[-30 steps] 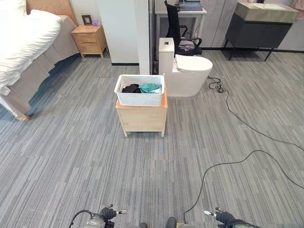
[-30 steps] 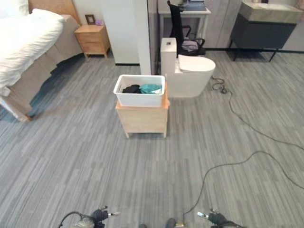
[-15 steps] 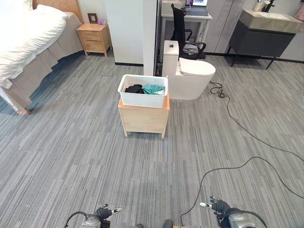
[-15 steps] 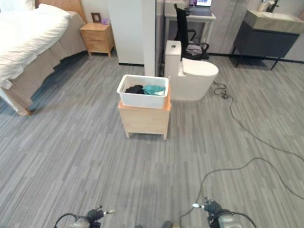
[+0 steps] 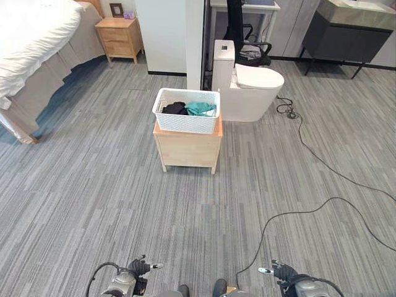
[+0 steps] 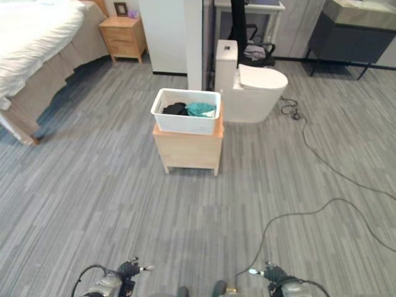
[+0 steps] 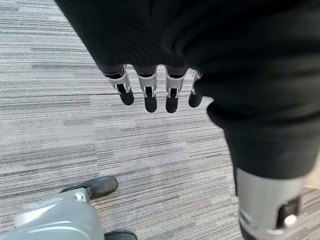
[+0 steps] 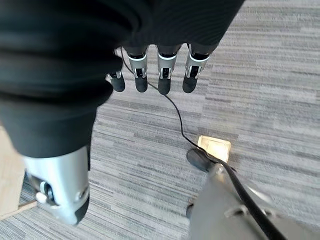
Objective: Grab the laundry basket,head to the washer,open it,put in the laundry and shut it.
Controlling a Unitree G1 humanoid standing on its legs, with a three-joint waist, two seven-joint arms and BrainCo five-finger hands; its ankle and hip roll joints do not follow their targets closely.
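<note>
1. A bed (image 5: 28, 46) with white bedding stands at far left, a wooden nightstand (image 5: 120, 38) beside it
2. The left hand (image 7: 150, 92) hangs low over bare floor (image 5: 93, 198), fingers straight and relaxed, holding nothing
3. The white basket (image 5: 185, 111) sits on a small wooden cabinet (image 5: 187, 147) mid-room, well apart from both hands; black and teal laundry (image 5: 192, 109) lies inside it
4. A white toilet (image 5: 250, 93) stands just beside the cabinet, behind and to its right
5. The right hand (image 8: 160, 70) hangs low over the floor, fingers straight, empty
6. A dark vanity (image 5: 349, 31) stands at far right
</note>
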